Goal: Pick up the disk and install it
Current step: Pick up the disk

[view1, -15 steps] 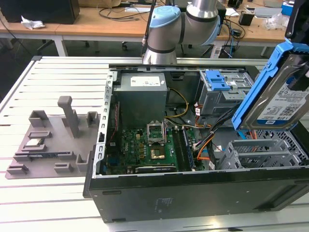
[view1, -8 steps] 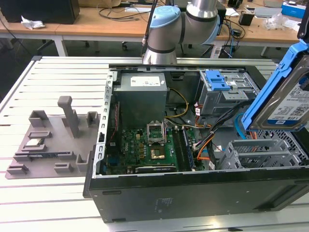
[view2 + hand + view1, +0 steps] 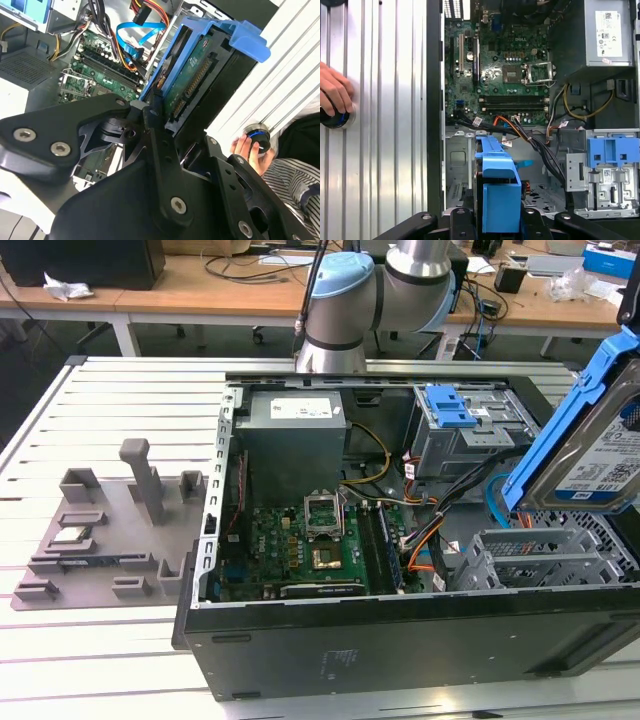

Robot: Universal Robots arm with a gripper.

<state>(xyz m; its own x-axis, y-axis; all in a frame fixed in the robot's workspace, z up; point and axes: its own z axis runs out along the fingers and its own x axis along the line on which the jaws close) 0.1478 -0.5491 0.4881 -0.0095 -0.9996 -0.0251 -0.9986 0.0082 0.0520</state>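
My fingertips are hidden behind the disk [image 3: 192,75] itself, but my gripper [image 3: 165,117] is clamped on it, its black linkages closing on the upper end of the bright blue plastic carrier. In the exterior view the disk [image 3: 590,440] is cut off by the frame's right edge, tilted and raised above the open computer case [image 3: 400,640], near the grey metal drive cage [image 3: 540,560] with its perforated walls; I cannot tell whether it touches anything there. In the first wrist view the carrier [image 3: 497,185] shows edge-on over the case floor. Inside the case lie a green motherboard [image 3: 300,545], a grey boxy power supply [image 3: 292,435], and another cage with a blue latch [image 3: 450,405]. A person's hand [image 3: 334,95] rests on the slatted table [image 3: 100,420].
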